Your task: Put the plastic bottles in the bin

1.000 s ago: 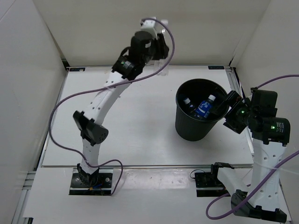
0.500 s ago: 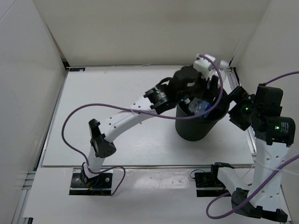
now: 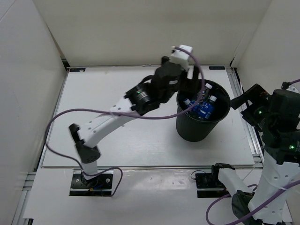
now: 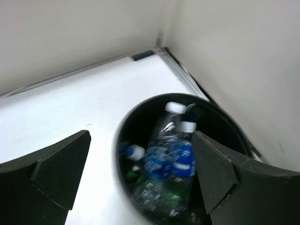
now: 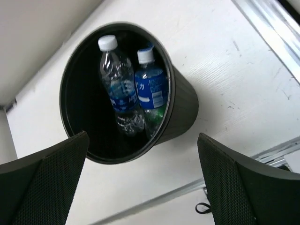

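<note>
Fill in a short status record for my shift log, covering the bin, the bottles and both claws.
bin: upright on the table, right half
plastic bottles: inside the bin; two blue-labelled with white caps, some green beneath
left claw: open, empty, above the bin's far-left rim
right claw: open, empty, right of the bin, not touching it

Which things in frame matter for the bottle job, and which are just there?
Job:
bin
blue-labelled bottles, green bottle and clear bottle, all inside it

Just there:
table
purple cable
metal rail
</note>
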You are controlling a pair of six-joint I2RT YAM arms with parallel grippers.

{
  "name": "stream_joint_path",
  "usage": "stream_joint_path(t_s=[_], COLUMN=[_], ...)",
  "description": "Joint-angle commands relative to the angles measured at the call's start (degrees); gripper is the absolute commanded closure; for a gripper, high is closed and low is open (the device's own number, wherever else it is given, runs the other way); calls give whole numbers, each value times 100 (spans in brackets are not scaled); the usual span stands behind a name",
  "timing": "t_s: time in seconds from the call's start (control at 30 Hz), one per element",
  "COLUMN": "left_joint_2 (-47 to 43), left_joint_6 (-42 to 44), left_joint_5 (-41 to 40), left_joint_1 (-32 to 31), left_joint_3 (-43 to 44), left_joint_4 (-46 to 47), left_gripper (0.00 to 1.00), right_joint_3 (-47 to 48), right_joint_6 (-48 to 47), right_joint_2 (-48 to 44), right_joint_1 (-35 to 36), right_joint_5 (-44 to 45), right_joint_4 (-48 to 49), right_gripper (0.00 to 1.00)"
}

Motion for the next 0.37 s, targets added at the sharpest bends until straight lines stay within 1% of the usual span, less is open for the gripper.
stream_joint_path(t_s=[0.0,0.03,0.1,0.17,0.2,0.23,0.27,0.3,0.33], left_joint_2=[-1719,-2479,-3230,-4020,-4182,-4305,-4506,-4595,-4683], left_joint_6=[-340,-507,-893,-1429,-2223,-2658,-3262,-3416,-3548], left_joint_5=[-1610,-1711,-1807,-2264,-2448,-2772,-2862,-2933,-3029], left_joint_1=[84,154,417,681,1004,1190,1366,1681,1797], left_joint_3=[-1009,-1997,-3030,-3927,-4053,-4229,-4352,-4493,-4668], left_joint_4=[47,-5,-163,-767,-1771,-2303,-2744,-3288,-3476], left_gripper=[0,0,0,0,0,0,0,0,0], right_joint_3=[-620,-815,-1185,-1536,-1625,-1704,-1766,-1766,-1766], right_joint_6=[-564,-565,-391,-328,-328,-145,-143,-195,-196], right_joint_2=[67,67,67,-20,-21,-186,-240,-302,-302], right_joint_1=[23,23,23,23,23,23,23,23,23], right_joint_5=[-726,-999,-1509,-1818,-1924,-1925,-2003,-2073,-2074], right_joint_4=[-712,-712,-642,-493,-431,-326,-256,-150,-149], right_gripper=[0,0,0,0,0,0,0,0,0])
